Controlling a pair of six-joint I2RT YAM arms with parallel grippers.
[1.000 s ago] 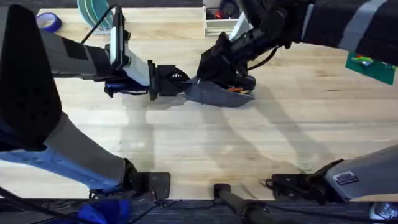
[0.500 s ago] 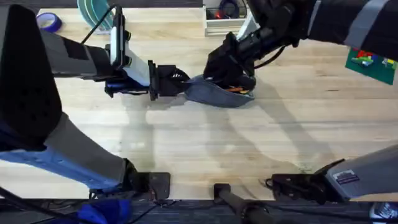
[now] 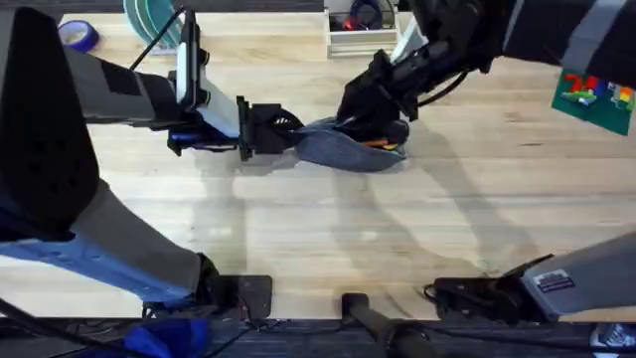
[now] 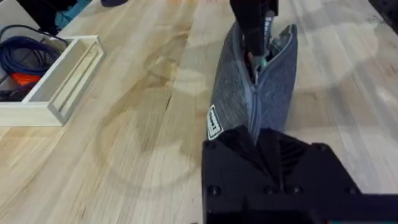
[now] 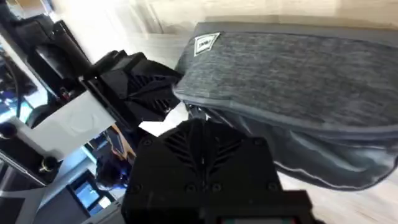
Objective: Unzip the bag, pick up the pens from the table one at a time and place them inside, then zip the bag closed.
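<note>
Holding one end of the bag (image 3: 343,151) steady, the left gripper (image 3: 286,132) reaches in low and level along the table (image 3: 328,249), its fingers pinched on the fabric at the bag's end. That grip looks meant to anchor the bag so it cannot slide while the other arm works along the zipper. The bag lies mid-table, toward the far side, and something orange shows at its open edge under the right arm, very likely the pens (image 3: 382,143) already inside.

The right gripper (image 3: 370,117) comes down from above onto the top of the bag, over the zipper line. Its fingers are shut, but whether they are pinching the zipper pull I cannot tell; its own body hides the tips. Judging from the pens lying inside and the two arms set at opposite ends, the step in hand is probably closing the zipper, with the pull to be drawn away from the anchored end.

The left wrist view adds what the overhead cannot: the bag (image 4: 255,93) stands on its edge with the zipper seam uppermost, closed near the left gripper and gaping farther along, where the right gripper (image 4: 254,28) dips in. A small label sits on the bag's side. The right wrist view shows the bag's grey flank (image 5: 292,68) and the left gripper (image 5: 143,84) clamped at its end.
</note>
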